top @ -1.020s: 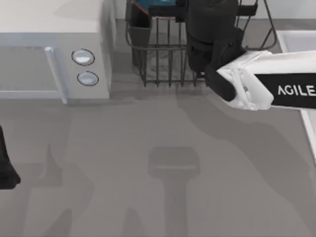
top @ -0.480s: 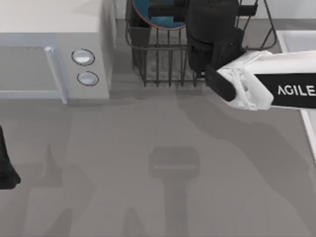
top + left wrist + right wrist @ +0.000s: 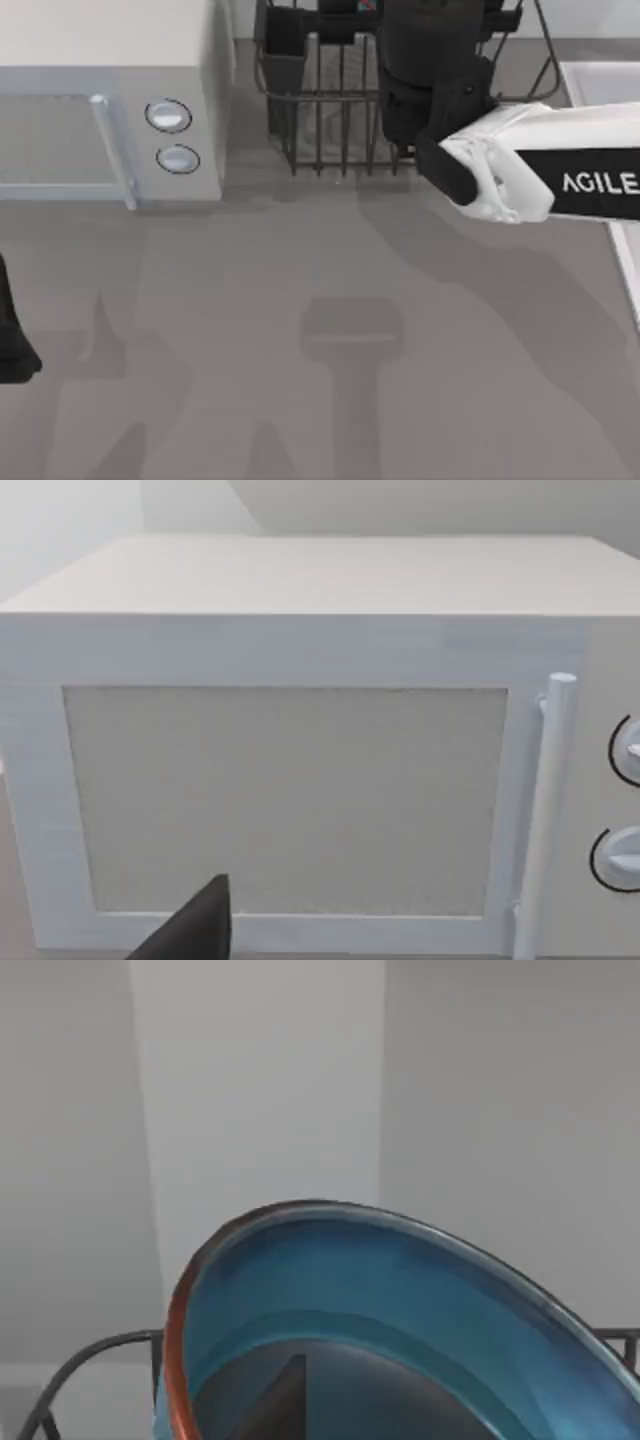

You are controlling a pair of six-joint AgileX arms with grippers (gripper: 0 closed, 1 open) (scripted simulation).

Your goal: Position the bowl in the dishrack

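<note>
My right gripper [image 3: 425, 60] hangs over the dishrack [image 3: 330, 110], its fingers' state beyond telling, with the blue bowl [image 3: 400, 1330] tilted, hollow facing my wrist camera, above the rack's wires; the microwave [image 3: 110, 110] stands just left, my left arm parked at the table's left edge.

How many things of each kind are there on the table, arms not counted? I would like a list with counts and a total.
Microwave: 1
Dishrack: 1
Blue bowl: 1
Total: 3
</note>
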